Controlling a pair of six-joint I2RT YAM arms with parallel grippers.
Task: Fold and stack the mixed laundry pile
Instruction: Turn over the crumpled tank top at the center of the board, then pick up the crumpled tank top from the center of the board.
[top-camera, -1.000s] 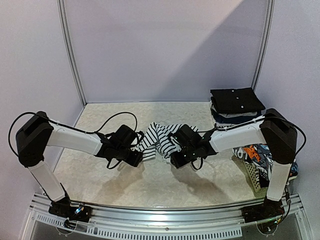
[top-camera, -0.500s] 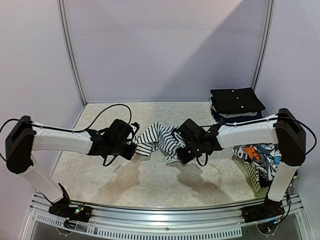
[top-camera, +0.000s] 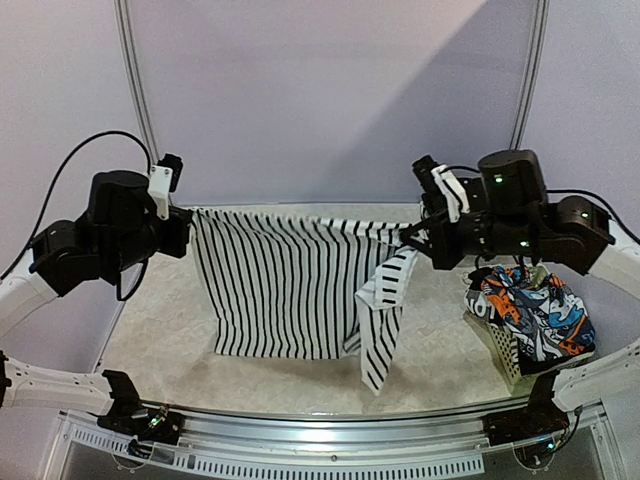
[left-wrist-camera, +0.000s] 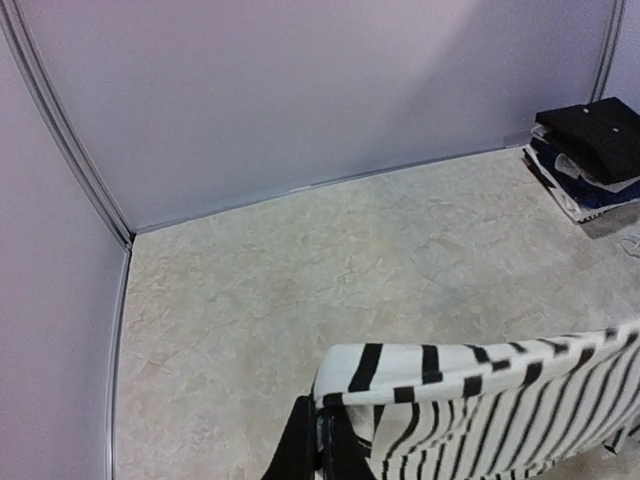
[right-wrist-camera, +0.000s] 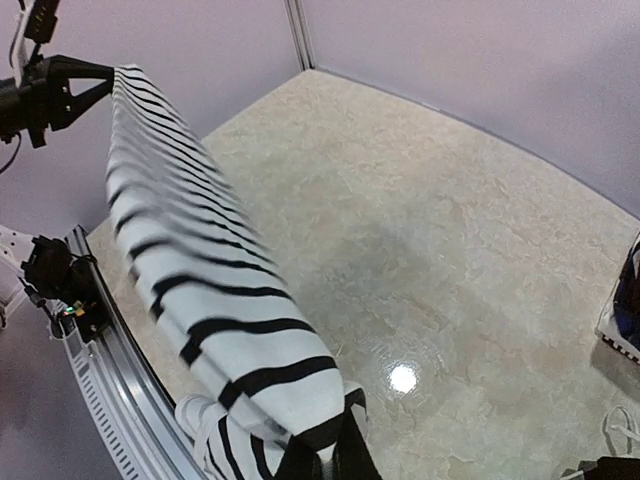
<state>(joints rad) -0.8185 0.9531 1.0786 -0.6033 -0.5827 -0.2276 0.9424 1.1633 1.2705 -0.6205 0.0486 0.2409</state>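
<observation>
The striped garment (top-camera: 285, 290) is held above the surface (top-camera: 300, 375), its top edge stretched crosswise between the arms; one corner is pinched in the closed left tool (top-camera: 190, 220), the other in the closed right tool (top-camera: 412, 238); a sleeve hangs nearer the right; laying it flat is judged next.

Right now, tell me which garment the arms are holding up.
The white garment with black stripes, stretched in the air between the left arm and right arm. The orange-and-blue printed one sits in the basket; the dark folded ones lie stacked.
</observation>
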